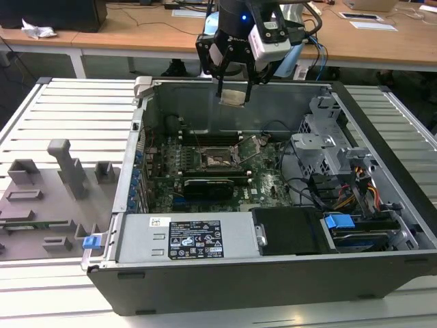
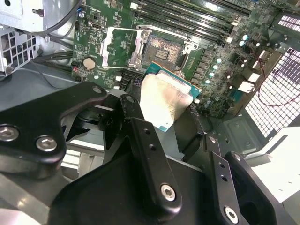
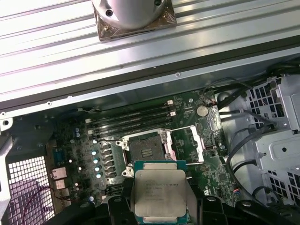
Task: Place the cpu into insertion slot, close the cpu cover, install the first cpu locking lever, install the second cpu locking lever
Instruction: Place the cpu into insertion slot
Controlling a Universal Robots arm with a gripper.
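**Exterior view.** The work surface is a slatted grey tabletop (image 1: pixel 61 109). Wooden desks (image 1: pixel 136 37) stand behind it. An open computer case (image 1: pixel 273 273) lies on the tabletop, and a grey fixture block (image 1: pixel 68 167) sits at 9 o'clock from the case. My end effector (image 1: pixel 232 87) hangs over the case's far wall, at 12 o'clock from the board. It is clamped on the cpu (image 1: pixel 233 97), which is clear of every surface. The insertion slot (image 1: pixel 220 158) lies at 6 o'clock from the cpu, well apart from it and lower. A metal drive cage (image 1: pixel 321 147) fills the case at 3 o'clock from the slot.

**Second wrist view.** My fingers (image 2: pixel 129 105) grip two opposite edges of the cpu (image 2: pixel 164 101), and its metal face is tilted. The cpu cover (image 2: pixel 136 47) stands swung open just beside the insertion slot (image 2: pixel 164 51), whose pin grid is exposed.

**First wrist view.** The cpu (image 3: pixel 159 190) sits square between my fingers. The insertion slot (image 3: pixel 145 152) lies beyond it, next to the long memory slots (image 3: pixel 131 119).

**Handling, as I judge it.**
- The chip is light, thin and stiff.
- Its metal face is smooth and likely slippery.
- The underside and the socket pins are probably fragile.
- Hold it by the edges only, as it is held now.
- Room around the socket is tight.
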